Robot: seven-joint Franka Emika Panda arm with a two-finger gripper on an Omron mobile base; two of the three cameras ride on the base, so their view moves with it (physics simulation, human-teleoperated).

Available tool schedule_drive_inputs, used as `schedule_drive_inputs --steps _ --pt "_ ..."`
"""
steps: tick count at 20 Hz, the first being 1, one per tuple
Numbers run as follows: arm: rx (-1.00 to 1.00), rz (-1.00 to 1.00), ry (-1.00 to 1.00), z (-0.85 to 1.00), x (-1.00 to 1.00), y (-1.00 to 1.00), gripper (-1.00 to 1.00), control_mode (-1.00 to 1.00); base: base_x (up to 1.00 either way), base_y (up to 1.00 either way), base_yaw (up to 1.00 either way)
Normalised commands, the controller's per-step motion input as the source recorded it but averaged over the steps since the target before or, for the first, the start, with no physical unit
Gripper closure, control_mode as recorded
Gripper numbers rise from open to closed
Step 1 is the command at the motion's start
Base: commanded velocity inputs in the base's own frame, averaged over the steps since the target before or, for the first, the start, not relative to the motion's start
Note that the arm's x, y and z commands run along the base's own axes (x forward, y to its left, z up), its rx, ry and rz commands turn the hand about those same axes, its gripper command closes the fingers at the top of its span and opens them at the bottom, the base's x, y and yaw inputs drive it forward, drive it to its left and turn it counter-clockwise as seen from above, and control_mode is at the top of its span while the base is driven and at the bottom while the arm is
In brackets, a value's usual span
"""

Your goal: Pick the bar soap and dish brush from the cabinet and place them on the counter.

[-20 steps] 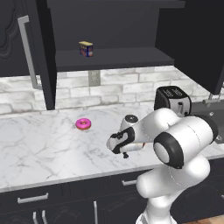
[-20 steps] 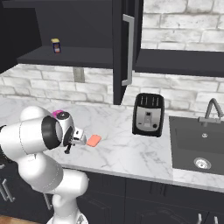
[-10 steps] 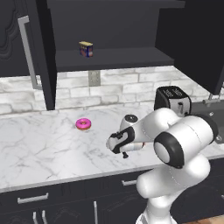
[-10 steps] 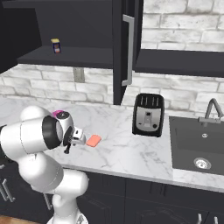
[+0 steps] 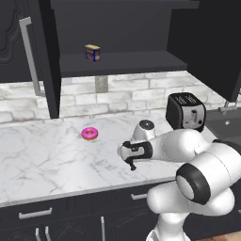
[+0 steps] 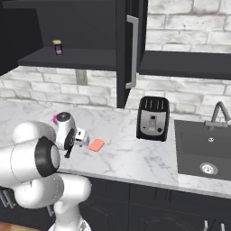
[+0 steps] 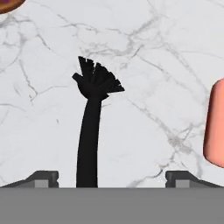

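The black dish brush [image 7: 89, 127] lies flat on the white marble counter [image 7: 144, 52], bristles pointing away from the hand. My gripper [image 7: 112, 177] hovers just above it, open, with the handle running between the wide-apart fingertips and touching neither. The salmon bar soap [image 7: 215, 127] rests on the counter to the right of the brush, and from the right base view the soap [image 6: 96, 145] sits just beyond the gripper [image 6: 68, 151]. The gripper [image 5: 131, 163] hangs low over the counter [image 5: 47, 155]. The dark cabinet [image 5: 117, 63] stands open above.
A pink donut [image 5: 89, 133] lies on the counter left of the hand. A yellow-and-blue box [image 5: 92, 52] stands on the cabinet shelf. The black toaster [image 6: 153, 118] sits to the right, with the sink [image 6: 203, 149] and faucet beyond it. An open cabinet door [image 6: 130, 49] juts out overhead.
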Motion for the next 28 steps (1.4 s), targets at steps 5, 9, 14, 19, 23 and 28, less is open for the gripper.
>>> schedule_drive_inputs --steps 5,9,14,19,23,28 --pt "0.0 0.0 -0.01 0.99 0.0 -0.26 -1.0 -1.0 0.0 0.0 0.0" --pt "0.0 0.0 0.0 1.0 -0.01 -0.21 -1.0 -1.0 0.0 0.0 0.0" --pt "0.0 0.01 0.0 1.0 -0.1 -0.23 -1.0 -1.0 0.0 0.0 0.0" --pt "0.0 0.03 0.0 0.98 -0.22 -0.24 -1.0 -1.0 0.0 0.0 0.0" --pt "0.0 0.03 -0.02 0.92 -0.31 -0.24 -1.0 -1.0 0.0 0.0 0.0" --pt "0.0 0.04 -0.23 0.66 -0.43 -0.18 -1.0 -1.0 0.0 0.0 0.0"
